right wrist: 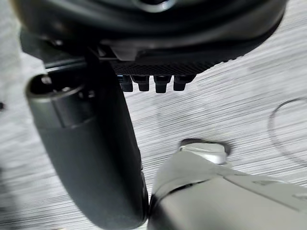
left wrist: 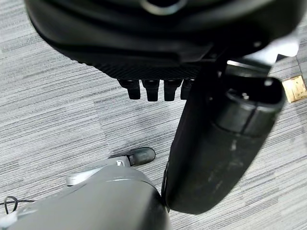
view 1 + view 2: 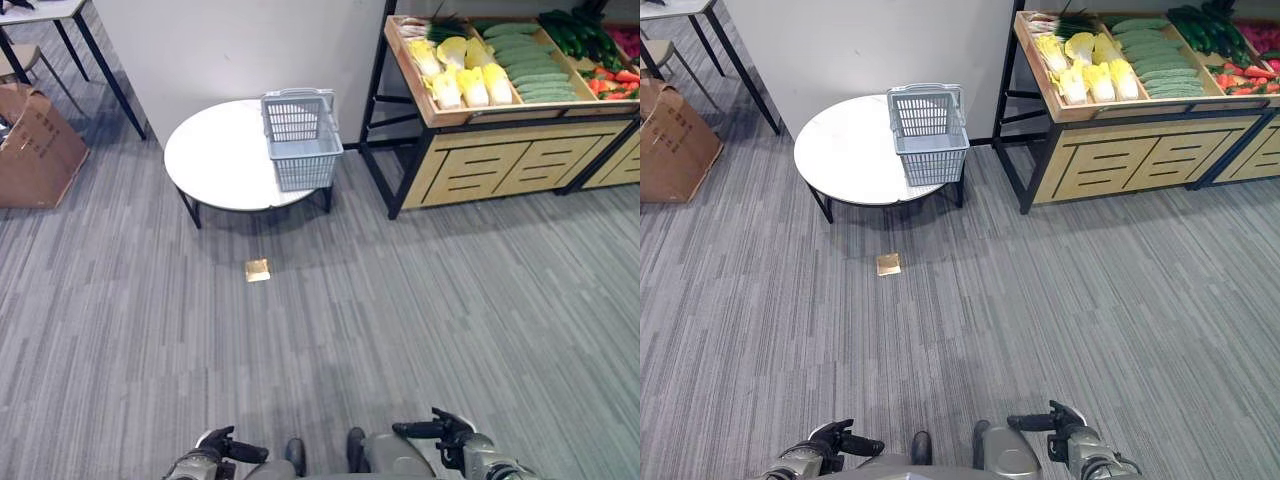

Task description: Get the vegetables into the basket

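Apparently left hand point(image 3: 222, 450) fingers relaxed, empty, right hand point(image 3: 445, 432) likewise

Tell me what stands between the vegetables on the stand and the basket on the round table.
Nothing visible. The basket sits at the round table's edge nearest the vegetable stand, with only a gap of floor between. Both hands, left and right, hang low, far back.

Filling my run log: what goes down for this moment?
basket: empty, on round table | vegetables: on stand | left hand, right hand: low, empty
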Controlling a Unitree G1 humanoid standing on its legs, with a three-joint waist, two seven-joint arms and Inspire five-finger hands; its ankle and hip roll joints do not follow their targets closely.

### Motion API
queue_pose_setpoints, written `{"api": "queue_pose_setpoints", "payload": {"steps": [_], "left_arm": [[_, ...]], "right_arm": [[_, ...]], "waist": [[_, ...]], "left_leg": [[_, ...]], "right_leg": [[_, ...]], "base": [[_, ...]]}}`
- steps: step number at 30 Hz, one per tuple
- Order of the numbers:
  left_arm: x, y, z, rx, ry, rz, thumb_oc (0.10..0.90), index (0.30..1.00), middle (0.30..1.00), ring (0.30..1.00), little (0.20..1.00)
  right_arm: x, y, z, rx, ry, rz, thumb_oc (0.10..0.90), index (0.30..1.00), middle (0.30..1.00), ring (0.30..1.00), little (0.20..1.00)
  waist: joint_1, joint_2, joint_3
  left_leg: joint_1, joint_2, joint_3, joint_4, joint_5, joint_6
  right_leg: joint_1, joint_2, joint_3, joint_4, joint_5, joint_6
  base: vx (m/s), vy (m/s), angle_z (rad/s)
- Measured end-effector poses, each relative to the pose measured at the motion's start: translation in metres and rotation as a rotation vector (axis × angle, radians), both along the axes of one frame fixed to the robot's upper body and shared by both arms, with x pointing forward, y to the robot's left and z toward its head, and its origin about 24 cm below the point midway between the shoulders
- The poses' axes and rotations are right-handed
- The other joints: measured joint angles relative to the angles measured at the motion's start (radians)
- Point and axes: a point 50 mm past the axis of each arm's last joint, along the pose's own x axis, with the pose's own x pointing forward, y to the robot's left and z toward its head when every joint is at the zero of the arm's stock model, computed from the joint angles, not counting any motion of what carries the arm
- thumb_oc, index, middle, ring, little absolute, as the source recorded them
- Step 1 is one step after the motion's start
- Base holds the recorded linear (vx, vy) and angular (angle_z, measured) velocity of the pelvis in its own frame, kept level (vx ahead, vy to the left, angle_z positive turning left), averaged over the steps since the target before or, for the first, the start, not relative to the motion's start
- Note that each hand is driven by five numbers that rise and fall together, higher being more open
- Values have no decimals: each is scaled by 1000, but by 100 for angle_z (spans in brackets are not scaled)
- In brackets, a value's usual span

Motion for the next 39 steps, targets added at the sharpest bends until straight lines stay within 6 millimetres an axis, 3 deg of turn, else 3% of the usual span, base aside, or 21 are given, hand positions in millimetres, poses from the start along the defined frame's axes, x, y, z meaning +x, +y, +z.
{"api": "queue_pose_setpoints", "payload": {"steps": [3,6,8,10,11,14,15,16,18,19,21,25,26,28,31,32,33,35,36,37,39], "left_arm": [[1,1,0,0,-2,3,900,1000,1000,1000,1000],[-1,2,0,4,19,14,900,1000,1000,1000,1000],[-9,6,-1,11,51,30,900,1000,1000,1000,1000],[-17,8,-2,15,74,34,900,1000,1000,1000,1000],[-22,8,-3,14,86,33,900,1000,1000,1000,1000],[-20,-3,-5,-24,81,34,900,1000,1000,1000,1000],[-19,-4,-5,-33,79,29,900,1000,1000,1000,1000],[-20,-7,-6,-43,80,22,900,1000,1000,1000,1000],[-21,-9,-7,-54,79,22,900,1000,1000,1000,1000],[-24,-13,-8,-66,92,30,900,1000,1000,1000,1000],[-24,-19,-9,-80,95,30,900,1000,1000,1000,1000],[-29,-27,-12,-97,117,31,900,1000,1000,1000,1000],[-28,-28,-11,-99,114,30,900,1000,1000,1000,1000],[-30,-29,-12,-100,117,33,900,1000,1000,1000,1000],[-27,-28,-11,-102,105,56,900,1000,1000,1000,1000],[-22,-20,-9,-90,82,89,900,1000,1000,1000,1000],[-16,-15,-7,-83,52,97,900,1000,1000,1000,1000],[-9,-10,-4,-69,22,95,900,1000,1000,1000,1000],[3,-9,-1,-79,-28,105,900,1000,1000,1000,1000],[7,-9,0,-79,-47,102,900,1000,1000,1000,1000],[11,-9,1,-80,-59,96,900,1000,1000,1000,1000]], "right_arm": [[-1,-1,0,1,0,-10,900,1000,1000,1000,1000],[4,5,0,28,-23,-14,900,1000,1000,1000,1000],[10,13,1,57,-54,-21,900,1000,1000,1000,1000],[11,17,1,73,-62,-22,900,1000,1000,1000,1000],[9,18,0,77,-60,-25,900,1000,1000,1000,1000],[20,7,6,37,-84,-12,900,1000,1000,1000,1000],[13,2,4,18,-53,-8,900,1000,1000,1000,1000],[6,-4,3,-1,-30,-17,900,1000,1000,1000,1000],[-12,-10,-2,-33,67,-8,900,1000,1000,1000,1000],[-31,-17,-6,-45,139,-14,900,1000,1000,1000,1000],[-50,-22,-8,-58,192,-26,900,1000,1000,1000,1000],[-76,-24,-12,-75,264,28,900,1000,1000,1000,1000],[-77,-23,-12,-73,266,31,900,1000,1000,1000,1000],[-78,-21,-13,-72,266,53,900,1000,1000,1000,1000],[-70,-19,-12,-73,238,75,900,1000,1000,1000,1000],[-65,-15,-12,-66,225,69,900,1000,1000,1000,1000],[-63,-13,-13,-63,226,69,900,1000,1000,1000,1000],[-57,-8,-13,-61,213,71,900,1000,1000,1000,1000],[-51,-6,-13,-64,202,72,900,1000,1000,1000,1000],[-46,-7,-12,-71,193,72,900,1000,1000,1000,1000],[-41,-5,-11,-73,185,78,900,1000,1000,1000,1000]], "waist": [[-2,-1,0],[-46,-9,9],[-73,-33,15],[-96,-36,13],[-104,-45,2],[-97,8,8],[-106,3,7],[-111,18,10],[-89,24,2],[-109,59,-13],[-117,82,-27],[-159,113,-60],[-163,116,-68],[-160,107,-67],[-144,75,-78],[-131,4,-70],[-115,-13,-66],[-83,-37,-60],[-40,-44,-55],[-30,-44,-52],[-11,-40,-47]], "left_leg": [[-3,2,-31,3,0,14],[10,12,-71,15,-46,17],[49,16,-87,21,-94,-12],[92,27,-123,13,-139,-33],[131,53,-167,-2,-172,-71],[128,92,-199,43,-224,-130],[147,75,-205,44,-183,-128],[167,81,-175,46,-154,-118],[170,111,-157,78,-109,-145],[166,138,-169,110,-97,-165],[160,144,-170,162,-81,-201],[135,150,-189,309,-17,-314],[129,149,-190,330,4,-319],[107,138,-190,455,32,-320],[48,87,-167,567,200,-318],[-27,64,-56,692,284,-326],[-66,64,2,744,175,-285],[-143,74,44,752,56,-244],[-217,79,71,672,-27,-219],[-266,85,81,626,-33,-215],[-261,94,113,319,-12,-200]], "right_leg": [[-7,-21,11,-155,3,9],[-30,-7,55,-511,116,50],[-59,-4,70,-649,188,57],[-68,-8,71,-643,186,61],[-57,1,68,-596,185,66],[-73,50,29,-527,196,65],[-51,60,22,-503,245,-14],[-38,81,6,-480,228,-63],[-27,87,-55,-449,168,-75],[-5,102,-89,-425,139,-90],[6,102,-110,-394,124,-125],[73,106,-147,-371,74,-137],[84,113,-151,-373,63,-136],[144,126,-137,-403,37,-154],[172,102,-106,-402,32,-162],[236,56,-72,-464,27,-167],[274,41,-60,-503,32,-162],[309,36,-32,-537,16,-167],[338,31,6,-585,25,-168],[359,27,7,-613,30,-161],[391,19,22,-653,33,-139]], "base": [[229,-68,33],[312,-62,27],[251,-18,35],[246,-33,64],[258,-63,75],[220,-65,49],[328,-105,62],[493,-175,66],[525,-183,15],[291,-102,6],[337,-151,8],[325,-164,15],[400,-220,-5],[286,-191,-21],[272,-169,-18],[238,-82,9],[253,-19,0],[227,25,-18],[259,90,-26],[356,143,-35],[256,99,-36]]}}
